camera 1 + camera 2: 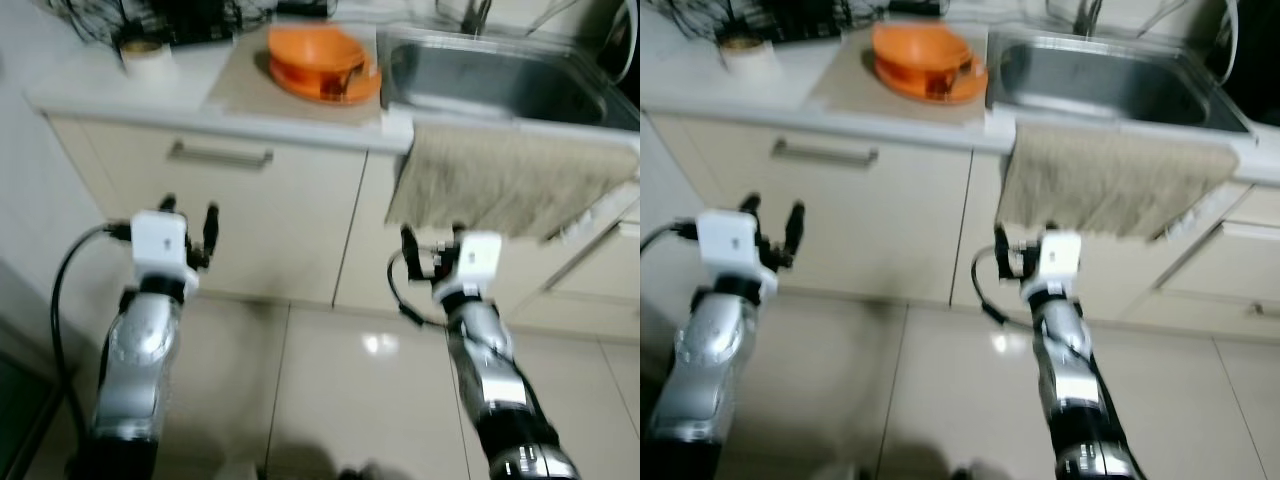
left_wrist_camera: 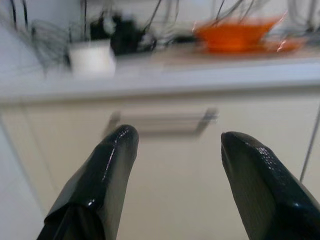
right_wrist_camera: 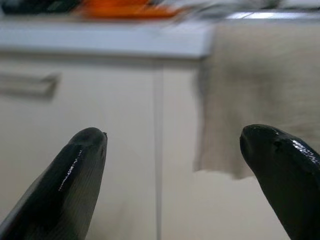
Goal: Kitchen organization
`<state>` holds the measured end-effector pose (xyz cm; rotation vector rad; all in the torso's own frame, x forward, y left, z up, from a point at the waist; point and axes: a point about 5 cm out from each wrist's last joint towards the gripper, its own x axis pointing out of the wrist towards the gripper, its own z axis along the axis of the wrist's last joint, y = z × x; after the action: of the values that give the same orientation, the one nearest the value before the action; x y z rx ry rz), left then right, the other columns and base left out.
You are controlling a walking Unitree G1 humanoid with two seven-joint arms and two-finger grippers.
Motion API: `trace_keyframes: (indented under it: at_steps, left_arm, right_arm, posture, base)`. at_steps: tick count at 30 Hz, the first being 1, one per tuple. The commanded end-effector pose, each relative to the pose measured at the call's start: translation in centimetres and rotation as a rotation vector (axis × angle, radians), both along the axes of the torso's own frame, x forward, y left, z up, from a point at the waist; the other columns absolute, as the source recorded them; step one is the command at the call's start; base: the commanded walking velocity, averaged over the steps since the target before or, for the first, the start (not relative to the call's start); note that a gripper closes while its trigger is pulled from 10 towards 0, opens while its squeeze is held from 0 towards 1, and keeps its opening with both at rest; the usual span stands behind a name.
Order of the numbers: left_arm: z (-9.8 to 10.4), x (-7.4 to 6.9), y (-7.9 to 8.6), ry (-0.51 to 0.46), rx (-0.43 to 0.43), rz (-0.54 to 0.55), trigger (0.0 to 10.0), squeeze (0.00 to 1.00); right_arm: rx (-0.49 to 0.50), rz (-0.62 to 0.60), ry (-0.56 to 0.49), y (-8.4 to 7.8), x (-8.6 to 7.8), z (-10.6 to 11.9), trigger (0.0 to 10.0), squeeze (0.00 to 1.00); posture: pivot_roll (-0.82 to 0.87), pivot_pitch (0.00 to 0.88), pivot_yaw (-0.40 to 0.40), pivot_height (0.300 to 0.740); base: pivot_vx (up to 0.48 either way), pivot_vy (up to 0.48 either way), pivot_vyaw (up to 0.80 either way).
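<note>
Both grippers are raised in front of the cream cabinets, empty. The left gripper (image 1: 189, 222) has its fingers parted, pointing at the drawer handle (image 1: 220, 155) just above it. The right gripper (image 1: 432, 247) is spread wide, just below the hanging beige towel (image 1: 505, 180). Stacked orange bowls (image 1: 318, 62) sit on the counter above and between them, beside the steel sink (image 1: 490, 80).

Counter (image 1: 120, 95): pale, set over cabinets | orange bowls (image 1: 318, 62) stacked on beige mat (image 1: 250, 85) | white cup (image 1: 145, 55) placed near left end
</note>
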<state>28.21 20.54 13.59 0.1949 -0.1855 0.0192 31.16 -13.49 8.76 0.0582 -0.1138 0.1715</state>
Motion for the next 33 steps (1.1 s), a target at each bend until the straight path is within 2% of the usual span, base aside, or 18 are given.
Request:
trace_keyframes:
  at_steps: [1, 7, 10, 15, 18, 21, 26, 29, 33]
  left_arm:
    - [-0.9, -0.6, 0.0, 0.03, 0.01, 0.02, 10.0, 0.0]
    - [-1.7, -1.8, 0.1, 0.028, -0.032, 0.064, 10.0, 0.0]
    - [-1.8, -1.8, -0.7, 0.048, -0.014, 0.043, 10.0, 0.0]
    - [-1.7, -1.7, -0.9, 0.047, -0.002, 0.037, 10.0, 0.0]
    - [-1.7, -1.7, -0.8, 0.047, 0.001, 0.036, 10.0, 0.0]
    - [-0.4, -1.7, -0.8, 0.016, 0.053, 0.052, 10.0, 0.0]
    - [1.0, -1.5, -0.6, -0.007, 0.056, 0.081, 10.0, 0.0]
    - [0.1, -1.1, 0.0, 0.03, 0.052, 0.102, 10.0, 0.0]
    - [-0.9, -0.8, 0.5, 0.047, 0.019, 0.099, 10.0, 0.0]
  right_arm:
    - [-0.011, 0.004, 0.015, -0.5, -0.3, -0.2, 10.0, 0.0]
    - [-0.024, 0.031, 0.021, -0.3, -0.8, -0.3, 10.0, 0.0]
    - [-0.027, 0.034, 0.026, -0.2, -0.6, -0.2, 10.0, 0.0]
    - [-0.032, 0.028, 0.019, 0.0, -0.6, 0.0, 10.0, 0.0]
    - [-0.032, 0.017, 0.016, 0.0, -0.6, 0.0, 10.0, 0.0]
    - [-0.021, -0.01, 0.015, -0.1, -0.8, -0.3, 10.0, 0.0]
    - [-0.004, -0.035, 0.017, 0.0, -0.7, -0.6, 10.0, 0.0]
    - [0.017, -0.07, 0.031, -0.4, 0.0, -0.5, 10.0, 0.0]
    - [0.056, -0.084, 0.048, -0.5, 0.6, -0.5, 10.0, 0.0]
  posture:
    - [-0.04, 0.248, -0.101, 0.74]
    - [-0.05, 0.245, -0.107, 0.74]
    - [-0.05, 0.249, -0.112, 0.74]
    - [-0.05, 0.231, -0.1, 0.74]
    - [-0.04, 0.203, -0.089, 0.74]
    - [-0.01, 0.133, -0.05, 0.74]
    - [0.0, 0.076, 0.009, 0.74]
    - [0.0, 0.022, 0.01, 0.74]
    - [0.01, 0.0, -0.016, 0.74]
  base:
    - [0.0, 0.0, 0.0]
    - [0.0, 0.0, 0.0]
    - [0.0, 0.0, 0.0]
    - [0.0, 0.0, 0.0]
    - [0.0, 0.0, 0.0]
    - [0.0, 0.0, 0.0]
    - [0.0, 0.0, 0.0]
    - [0.0, 0.0, 0.0]
    - [0.0, 0.0, 0.0]
